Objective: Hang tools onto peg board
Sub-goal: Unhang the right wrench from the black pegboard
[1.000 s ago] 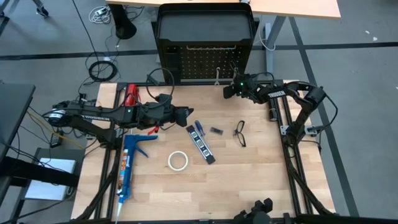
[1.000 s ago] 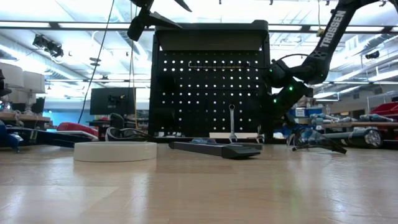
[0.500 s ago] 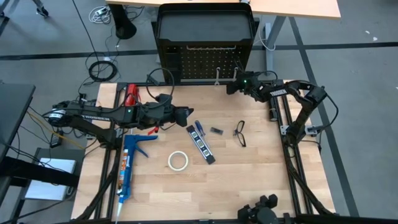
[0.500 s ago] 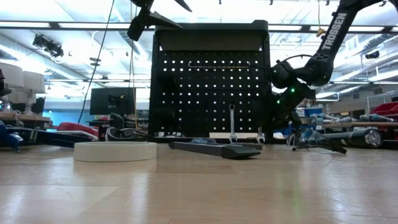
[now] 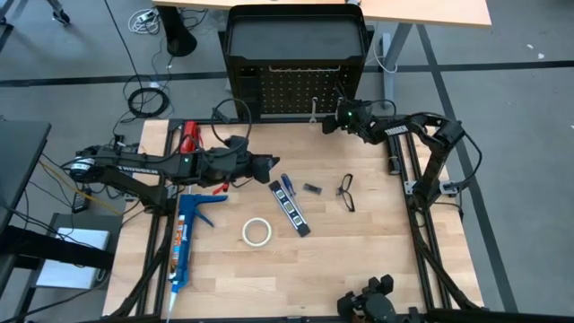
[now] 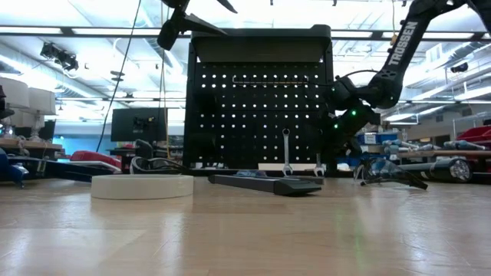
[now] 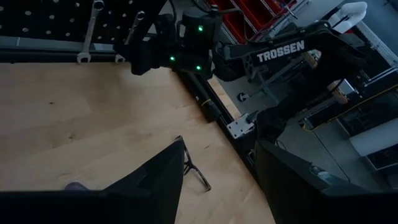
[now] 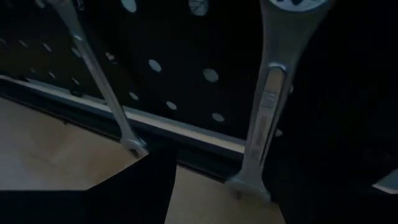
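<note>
Two wrenches (image 8: 264, 118) (hanging) on peg board (image 5: 296, 90).

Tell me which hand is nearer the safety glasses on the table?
Right. The left hand is high above the table, farther from the safety glasses; the right hand is up at the peg board.

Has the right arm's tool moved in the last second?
Yes. In the overhead view the right tool has crept in toward the peg board, closing on the wrench hanging there.
</note>
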Available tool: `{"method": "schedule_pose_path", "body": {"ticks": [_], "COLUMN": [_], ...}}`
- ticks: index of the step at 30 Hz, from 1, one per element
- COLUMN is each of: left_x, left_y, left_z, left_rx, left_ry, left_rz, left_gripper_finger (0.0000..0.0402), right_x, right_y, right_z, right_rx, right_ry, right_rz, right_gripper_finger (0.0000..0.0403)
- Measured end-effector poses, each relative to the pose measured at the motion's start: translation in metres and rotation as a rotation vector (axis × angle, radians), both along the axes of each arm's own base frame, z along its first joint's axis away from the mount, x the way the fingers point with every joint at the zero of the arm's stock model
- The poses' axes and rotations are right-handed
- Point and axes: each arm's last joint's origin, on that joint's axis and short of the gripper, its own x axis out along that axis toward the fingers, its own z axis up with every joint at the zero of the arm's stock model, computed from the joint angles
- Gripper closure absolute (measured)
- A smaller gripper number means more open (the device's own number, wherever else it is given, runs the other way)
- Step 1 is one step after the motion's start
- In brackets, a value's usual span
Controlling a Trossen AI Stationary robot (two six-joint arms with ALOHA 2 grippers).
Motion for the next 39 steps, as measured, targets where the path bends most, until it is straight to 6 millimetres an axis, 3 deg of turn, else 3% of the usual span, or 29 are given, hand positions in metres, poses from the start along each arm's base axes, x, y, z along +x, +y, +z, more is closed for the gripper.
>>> {"method": "schedule_pose_path", "body": {"ticks": [20,31,39], "left_x": [0.0,0.0,0.0], "left_y": [0.0,0.0,-0.001], "left_z": [0.0,0.001,0.001], "left_rx": [0.006,0.001,0.001], "left_ry": [0.002,-0.006,-0.007], "left_rz": [0.005,0.006,0.005], "left_gripper_finger": [0.02,0.02,0.02], "right_x": [-0.01,0.007,0.007], "right_y": [-0.007,-0.012,-0.012], "right_z": [-0.004,-0.01,-0.011], "right_rx": [0.05,0.073,0.067], "right_ry": [0.073,0.096,0.13], "right_rz": [-0.047,0.01,0.002], "right_gripper_finger": [0.0182,0.019,0.0231]}}
